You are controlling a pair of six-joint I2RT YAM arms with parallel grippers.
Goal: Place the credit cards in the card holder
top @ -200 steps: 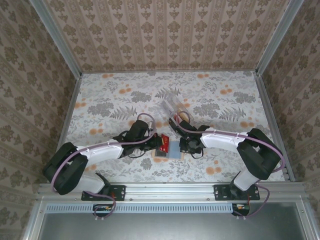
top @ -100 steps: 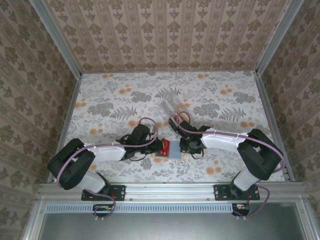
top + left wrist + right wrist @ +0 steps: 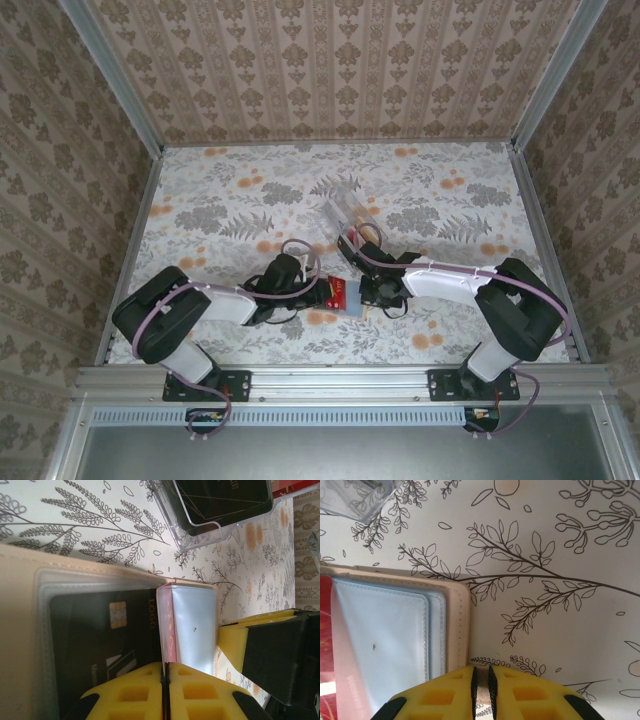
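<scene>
While the card holder point(image 3: 458, 625) is lying open on the table point(image 3: 560, 630) between the arms: both are working at it.
Left gripper point(image 3: 165, 685): easing open on the red card point(image 3: 167, 630), half-sleeved.
Right gripper point(image 3: 481, 680): beside the tan cover's edge, part open.
Risk: card possibly buckling if pushing goes skewed; cover possibly slipping, letting the holder slide.

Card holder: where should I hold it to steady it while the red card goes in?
Pinch the card holder by its stitched tan border, from the right arm's side. It lies open and flat, and that border juts past the clear sleeves, so the sleeves stay unclamped.
</scene>
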